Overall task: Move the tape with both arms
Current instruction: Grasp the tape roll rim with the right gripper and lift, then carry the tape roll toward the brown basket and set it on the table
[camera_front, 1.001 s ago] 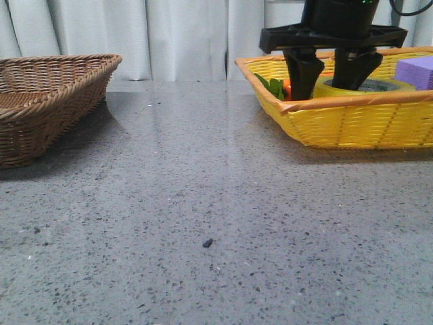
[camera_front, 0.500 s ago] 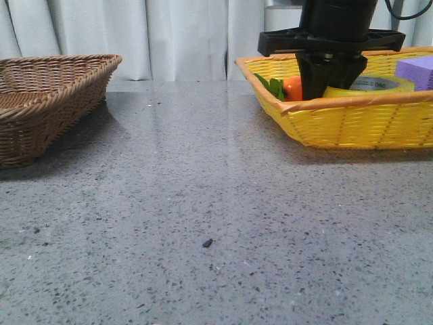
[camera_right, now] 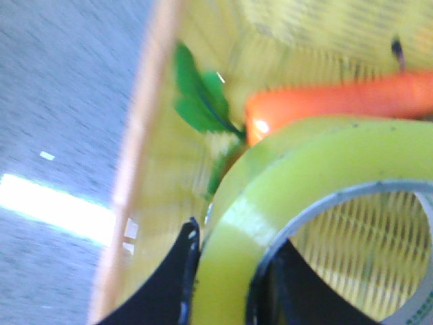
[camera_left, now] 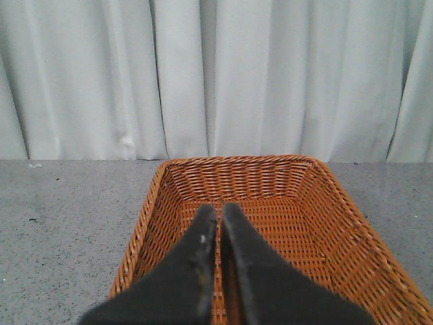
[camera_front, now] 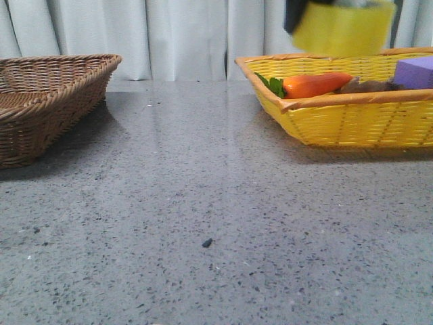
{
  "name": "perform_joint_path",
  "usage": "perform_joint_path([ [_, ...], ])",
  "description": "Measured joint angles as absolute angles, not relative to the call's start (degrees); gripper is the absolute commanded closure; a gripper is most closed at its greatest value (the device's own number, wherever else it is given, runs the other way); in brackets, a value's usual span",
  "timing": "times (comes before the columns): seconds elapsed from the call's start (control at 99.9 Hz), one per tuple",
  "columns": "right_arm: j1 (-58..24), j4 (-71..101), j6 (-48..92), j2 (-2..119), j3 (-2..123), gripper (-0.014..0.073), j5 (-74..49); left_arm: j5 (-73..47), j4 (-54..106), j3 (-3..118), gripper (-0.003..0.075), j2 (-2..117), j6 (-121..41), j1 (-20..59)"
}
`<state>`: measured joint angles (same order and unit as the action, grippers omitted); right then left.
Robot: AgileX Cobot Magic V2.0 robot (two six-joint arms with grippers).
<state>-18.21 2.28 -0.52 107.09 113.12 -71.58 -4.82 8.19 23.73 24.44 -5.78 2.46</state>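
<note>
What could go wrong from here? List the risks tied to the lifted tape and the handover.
1. The right gripper pinches only the wall of the tape, one finger inside the ring; the blurred roll suggests fast motion, so it could swing or slip.
2. If dropped, it would likely land on the carrot in the yellow basket.
3. The left gripper is shut over the brown basket; it must open before any handover.

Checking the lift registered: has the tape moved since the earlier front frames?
Yes. The tape has gone up: it lay inside the yellow basket beside the carrot, and now hangs clear above the rim, clamped by the right gripper.
</note>
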Motion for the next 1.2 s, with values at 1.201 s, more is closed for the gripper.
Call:
perform_joint_path([
  [1.201,-40.1,1.8,0.0,122.1,119.3,0.0398,-71.8,-4.8,8.6,23.7,0.0741,24.5,-5.8,2.5],
])
